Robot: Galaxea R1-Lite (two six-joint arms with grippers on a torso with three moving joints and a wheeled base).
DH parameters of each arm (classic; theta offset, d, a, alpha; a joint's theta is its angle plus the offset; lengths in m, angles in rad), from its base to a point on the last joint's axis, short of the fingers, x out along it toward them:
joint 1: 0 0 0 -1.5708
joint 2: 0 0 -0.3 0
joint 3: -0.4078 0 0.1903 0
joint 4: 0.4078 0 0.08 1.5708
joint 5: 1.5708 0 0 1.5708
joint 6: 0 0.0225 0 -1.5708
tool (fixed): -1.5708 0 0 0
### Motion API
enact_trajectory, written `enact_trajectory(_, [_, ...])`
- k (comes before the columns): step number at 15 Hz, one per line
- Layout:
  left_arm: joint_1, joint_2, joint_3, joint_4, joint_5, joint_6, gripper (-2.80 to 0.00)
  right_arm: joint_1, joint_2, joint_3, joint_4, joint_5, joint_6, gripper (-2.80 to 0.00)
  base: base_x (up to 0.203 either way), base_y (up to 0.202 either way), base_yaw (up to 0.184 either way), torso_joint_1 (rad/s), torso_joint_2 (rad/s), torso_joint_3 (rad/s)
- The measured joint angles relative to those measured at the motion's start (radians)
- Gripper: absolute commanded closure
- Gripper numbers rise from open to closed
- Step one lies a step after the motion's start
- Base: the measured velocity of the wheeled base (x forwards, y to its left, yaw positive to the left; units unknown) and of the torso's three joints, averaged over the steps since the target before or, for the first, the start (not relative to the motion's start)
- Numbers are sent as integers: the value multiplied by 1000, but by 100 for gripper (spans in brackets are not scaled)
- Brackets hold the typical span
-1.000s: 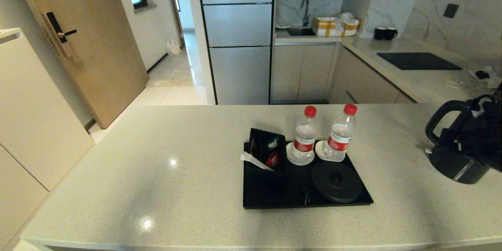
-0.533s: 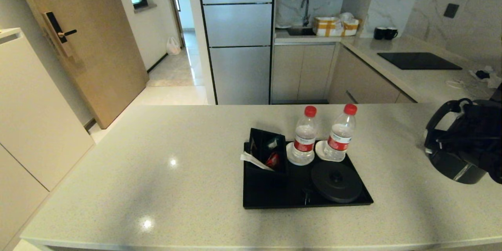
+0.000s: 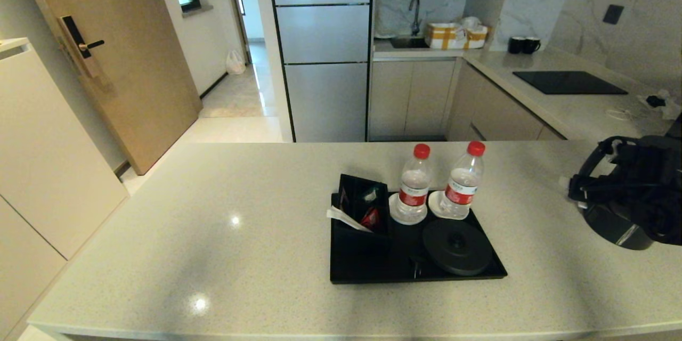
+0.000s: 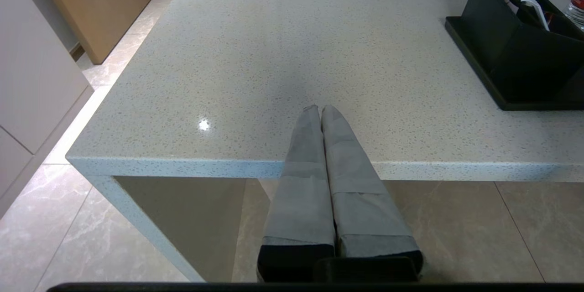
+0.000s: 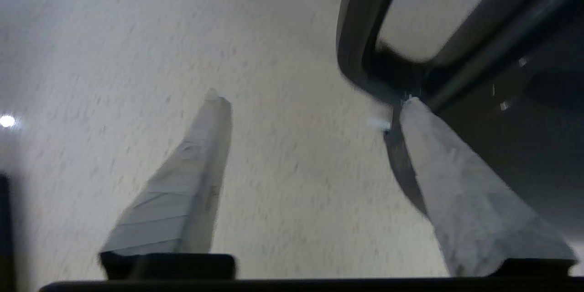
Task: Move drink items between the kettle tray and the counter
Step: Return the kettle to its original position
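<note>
Right gripper [image 5: 310,105] fingers spread wide, gripping nothing, beside tall dark grey cylindrical kettle [image 3: 618,224] on beige speckled counter [image 3: 213,256]; left gripper [image 4: 319,109] fingers pressed together, parked, empty.

Bright, even indoor light on the table [image 3: 213,256]; two small ceiling glints gleam near its left front corner; soft shadow pools beside the tray [image 3: 373,272]; head view bows at the edges; right wrist view smeared with blur, kettle [image 5: 502,100] handle soft and streaky.

Glossy speckled stone counter [image 3: 213,234]
</note>
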Motion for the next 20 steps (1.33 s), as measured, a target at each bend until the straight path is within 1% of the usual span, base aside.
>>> enact_trajectory(3, [0,0,0,0,0,0,0,1,20,-46,0,-37,-3,-280,0,0,0,0,0,0])
enact_trajectory(7, [0,0,0,0,0,0,0,2,40,-101,1,-46,-6,-280,0,0,0,0,0,0])
enact_trajectory(11, [0,0,0,0,0,0,0,3,99,-192,2,-108,-8,-280,0,0,0,0,0,0])
enact_trajectory(16, [0,0,0,0,0,0,0,1,172,-304,39,-115,-10,-280,0,0,0,0,0,0])
enact_trajectory(20, [0,0,0,0,0,0,0,2,218,-368,62,-115,-11,-280,0,0,0,0,0,0])
